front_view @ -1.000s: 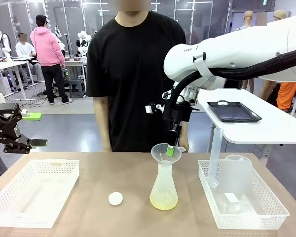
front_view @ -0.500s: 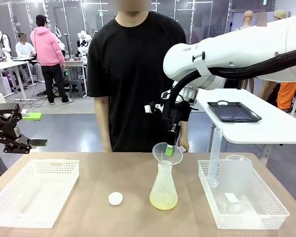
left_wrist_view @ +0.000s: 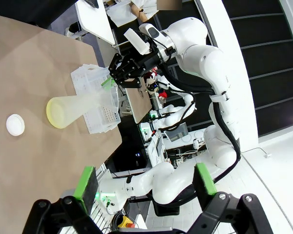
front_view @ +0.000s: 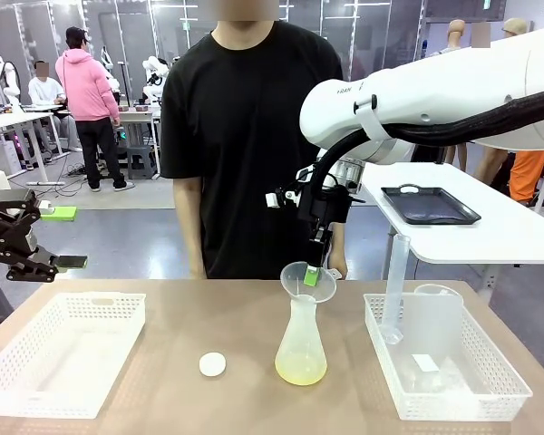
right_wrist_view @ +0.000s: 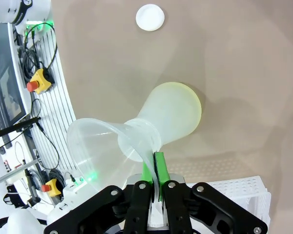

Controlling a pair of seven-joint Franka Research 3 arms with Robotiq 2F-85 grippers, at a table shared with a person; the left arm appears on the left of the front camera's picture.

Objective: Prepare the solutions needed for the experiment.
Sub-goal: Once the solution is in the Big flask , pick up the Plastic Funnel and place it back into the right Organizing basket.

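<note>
The solution lies as a shallow yellow-green layer in the bottom of the flask, which stands on the table about mid-way across, a little toward the near edge. A funnel sits in the flask's mouth, its stem inside the neck. Our right gripper comes down from above and is pinched shut on the funnel's rim at the far side. The right wrist view shows the thin wall caught between the green pads.

We take the step to be moving the funnel at the flask's mouth, most likely off it. We cannot tell whether the stem rests on the neck or hangs free.

To do it well, we should move the funnel straight up along the neck. We hold only one edge, so the funnel can tip and its stem can catch the glass. The flask is light and nearly empty, and any sideways pull could drag or topple it. We should wait until the stem is fully out before going sideways, and go slowly, since drops may hang from the tip.

The right basket, with its cylinder and beaker, is the nearest place to put it down. The cap lies left of the flask, apart from it, with the left basket beyond. Our left gripper hangs off the table's left side with its jaws wide and nothing in them. The person stands at the far side.
</note>
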